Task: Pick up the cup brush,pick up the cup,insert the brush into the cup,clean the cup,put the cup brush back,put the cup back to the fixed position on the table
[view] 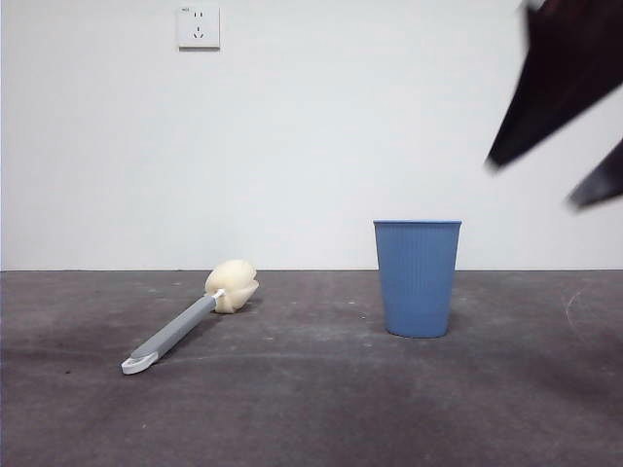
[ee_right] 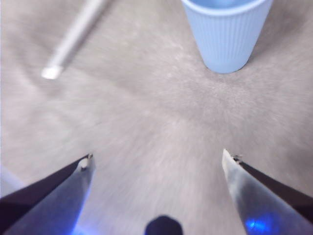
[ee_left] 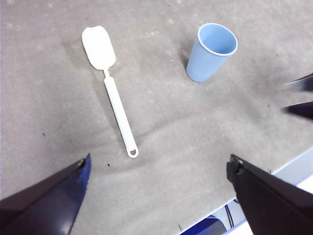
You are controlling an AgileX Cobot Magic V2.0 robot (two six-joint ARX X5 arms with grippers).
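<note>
The long cup brush, with its straight grey handle, white looped end and cream-yellow sponge head, lies flat on the dark grey, scuffed counter. The blue ribbed plastic cup stands upright with its mouth up, well apart from the brush. Neither has been picked up. Lying flat, the handle offers a long straight span for a pinch from above, and the upright tumbler leaves its tapered wall open to a grip from the side.

The left tool hangs high over the counter, jaws spread wide and holding nothing. The looped end of the brush lies ahead of it, roughly between the jaws, with the sponge head farther out and the cup ahead on its right-jaw side. The right tool is lower and nearer the cup, likewise wide open and empty. The cup stands ahead of its right jaw, and the brush handle reaches away beyond its left jaw.

The front view shows only one arm, as blurred dark tips above and beside the cup; by its nearness to the cup this is probably the right tool. The left wrist view alone looks into the cup and shows it empty. The right wrist view is smeared, suggesting that arm is in motion.
</note>
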